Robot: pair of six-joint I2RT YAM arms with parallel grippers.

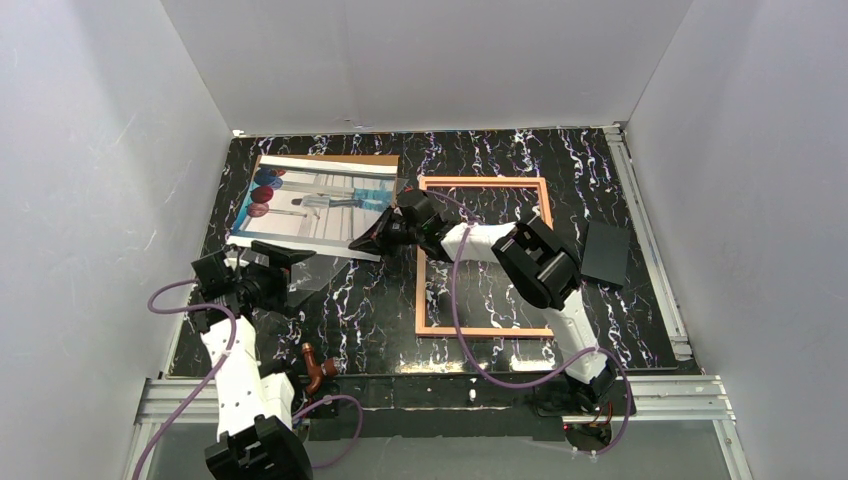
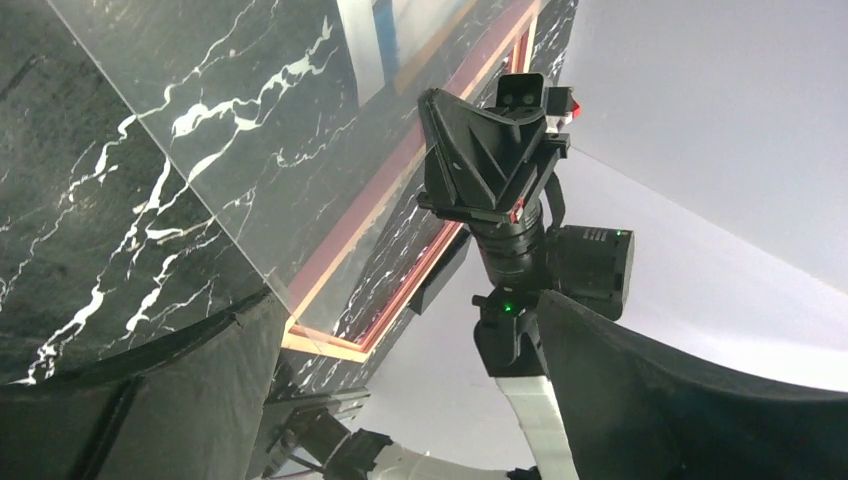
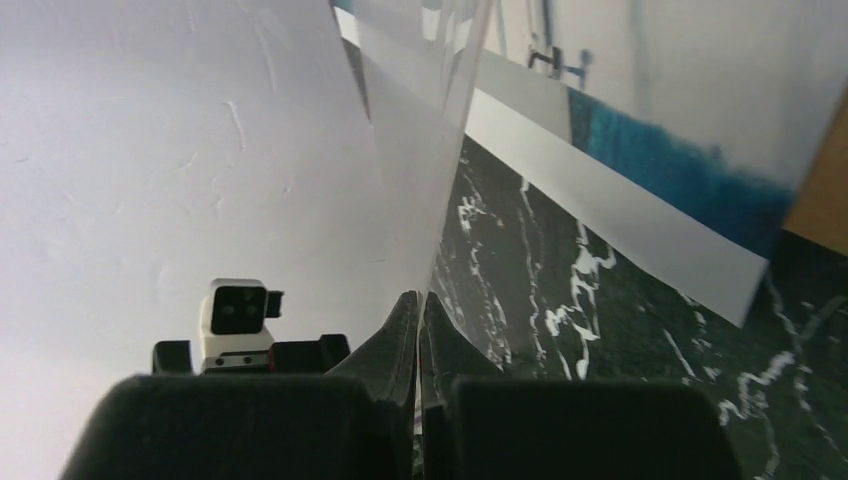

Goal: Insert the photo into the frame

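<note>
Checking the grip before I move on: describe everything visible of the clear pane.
The clear pane is a thin, straight-edged transparent sheet, faintly glossy, with the marbled table showing through. The right gripper has its jaws shut on one edge, holding it left of the frame. The left gripper's jaws stand open at its far end, not clamping it.
</note>
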